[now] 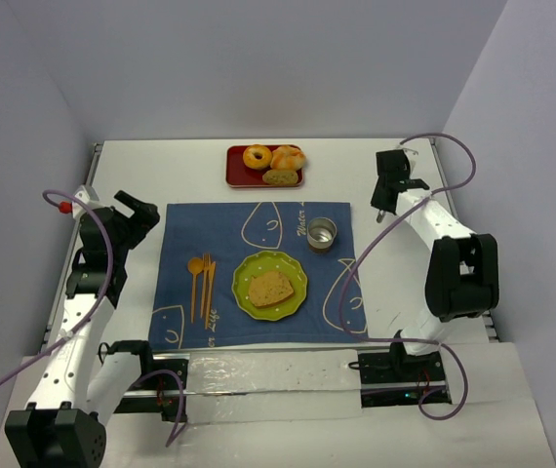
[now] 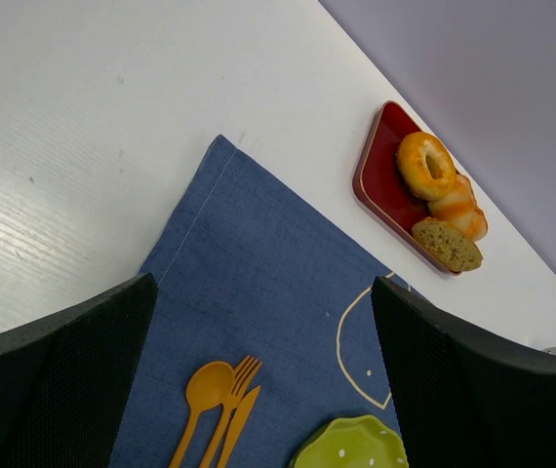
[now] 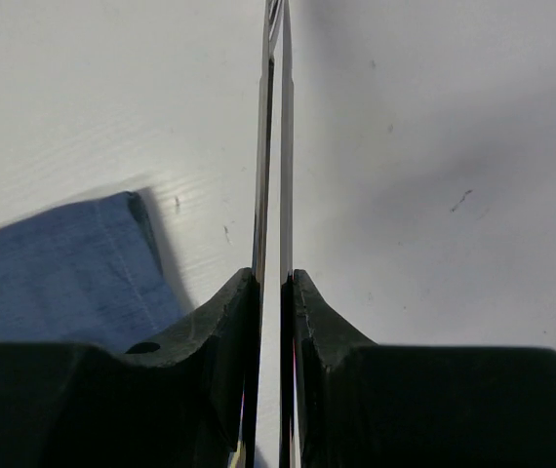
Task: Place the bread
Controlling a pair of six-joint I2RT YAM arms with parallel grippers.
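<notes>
The bread [image 1: 270, 289] lies on the green plate [image 1: 249, 265] on the blue placemat [image 1: 190, 224]. A red tray [image 1: 235, 168] on the tabletop holds a donut [image 1: 257, 156], a bun [image 1: 288, 156] and a flatter brown piece [image 1: 280, 177]. Left gripper [image 2: 263, 283] fingers apart — right gripper [image 3: 276, 29] fingers together, holding a thin metal tool.

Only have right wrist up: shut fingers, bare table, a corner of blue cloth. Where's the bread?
Observer: The bread lies flat on the green plate, mid blue mat.
Operator: Left arm holding anything?
Observer: No. The left gripper is open and empty, near the mat's far-left corner.
Operator: What's nearest my gripper?
Observer: Apart from the thin metal tool in it, a metal cup on the mat's far-right part. The right gripper is off the mat, beyond that cup.
</notes>
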